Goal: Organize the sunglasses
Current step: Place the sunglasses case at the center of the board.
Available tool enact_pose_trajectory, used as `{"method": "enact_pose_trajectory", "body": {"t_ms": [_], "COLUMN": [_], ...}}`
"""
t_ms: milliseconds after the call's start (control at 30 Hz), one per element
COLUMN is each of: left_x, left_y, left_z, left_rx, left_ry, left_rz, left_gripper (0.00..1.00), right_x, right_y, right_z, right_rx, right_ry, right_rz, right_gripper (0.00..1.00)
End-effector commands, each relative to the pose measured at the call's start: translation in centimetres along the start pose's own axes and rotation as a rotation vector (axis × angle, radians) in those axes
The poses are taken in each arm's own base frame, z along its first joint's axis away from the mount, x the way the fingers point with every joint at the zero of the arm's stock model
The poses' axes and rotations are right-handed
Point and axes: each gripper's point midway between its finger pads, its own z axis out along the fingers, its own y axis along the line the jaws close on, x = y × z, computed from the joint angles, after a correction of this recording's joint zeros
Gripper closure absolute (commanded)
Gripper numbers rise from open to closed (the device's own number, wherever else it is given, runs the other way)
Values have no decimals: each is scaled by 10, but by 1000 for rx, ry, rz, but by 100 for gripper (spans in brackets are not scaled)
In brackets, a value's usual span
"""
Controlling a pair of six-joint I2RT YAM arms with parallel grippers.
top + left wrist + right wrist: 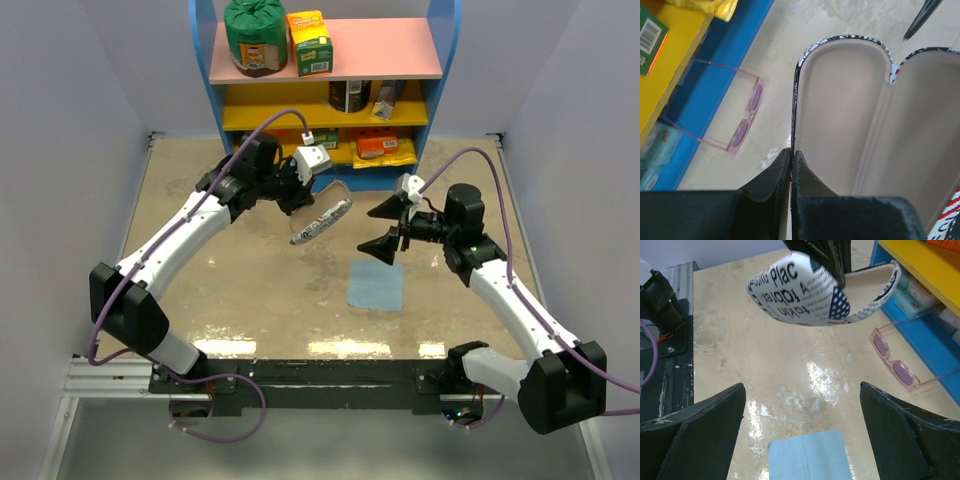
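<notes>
The sunglasses (747,117), thin pink frame with pink-purple lenses, lie open on the table against the blue shelf base; they also show in the right wrist view (895,365). My left gripper (791,152) is shut on the rim of the open grey-white pouch with flag print (850,115) and holds it up off the table (322,218). The pouch's beige inside is empty. My right gripper (802,385) is open and empty, hovering above the table to the right of the pouch (805,290) and near the light blue cloth (810,455).
A shelf unit (330,60) with blue sides stands at the back, holding boxes, packets and a green bag. Its blue base (715,85) is right behind the sunglasses. The blue cloth (377,286) lies flat at centre right.
</notes>
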Motion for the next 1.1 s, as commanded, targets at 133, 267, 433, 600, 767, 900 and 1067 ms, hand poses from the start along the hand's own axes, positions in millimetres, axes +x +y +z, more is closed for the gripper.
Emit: {"method": "enact_pose_trajectory", "body": {"t_ms": [133,267,433,600,767,900,1067], "left_x": [29,55,90,117,131,146,159], "left_y": [24,33,38,39,40,35,32], "left_z": [-14,-10,2,17,26,35,43], "left_rx": [-130,-174,-218,-261,-291,-282,-279], "left_ry": [139,200,283,351,399,431,464], "left_rz": [179,223,276,353,410,425,445], "left_gripper": [100,100,100,100,100,100,100], "right_x": [-30,-31,-34,-36,-35,-33,-32], "right_y": [-12,-18,-28,-35,-41,-42,-44], "right_z": [-8,-11,-15,-19,-21,-21,-21], "right_rx": [86,120,176,219,248,251,255], "right_ry": [-49,-52,-58,-68,-66,-64,-63], "right_rz": [-113,-114,-114,-114,-109,-108,-105], "right_gripper": [2,2,2,2,2,2,2]}}
